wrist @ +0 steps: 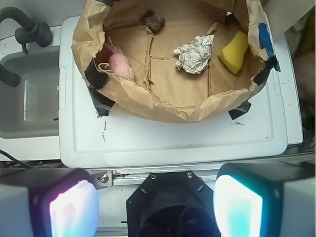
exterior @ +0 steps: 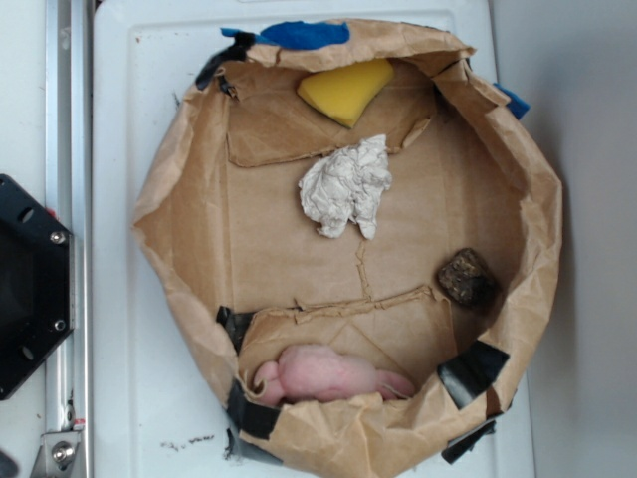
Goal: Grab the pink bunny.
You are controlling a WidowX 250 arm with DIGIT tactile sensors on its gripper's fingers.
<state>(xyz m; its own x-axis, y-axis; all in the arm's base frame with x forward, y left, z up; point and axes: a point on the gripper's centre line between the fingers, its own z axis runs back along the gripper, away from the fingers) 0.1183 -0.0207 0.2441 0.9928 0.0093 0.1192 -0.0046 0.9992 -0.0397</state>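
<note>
Fingers [wrist: 155, 207] spread wide and empty, far from the pink bunny [exterior: 333, 375] against the paper bin's [exterior: 542, 214] wall; approach comes next, I judge

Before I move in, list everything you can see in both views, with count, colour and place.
pink bunny: one, pale pink, lying against the bin's near wall in the exterior view.
paper wad: one, white, crumpled, middle of the bin floor.
sponge wedge: one, yellow, at the wall opposite the bunny.
dark lump: one, brown-black, by the side wall.
paper bin: one, brown, taped with black and blue, on a white surface.
sink: one, grey, beside the white surface in the wrist view.
tool: one, fingers wide apart, holding nothing, outside the bin.
</note>
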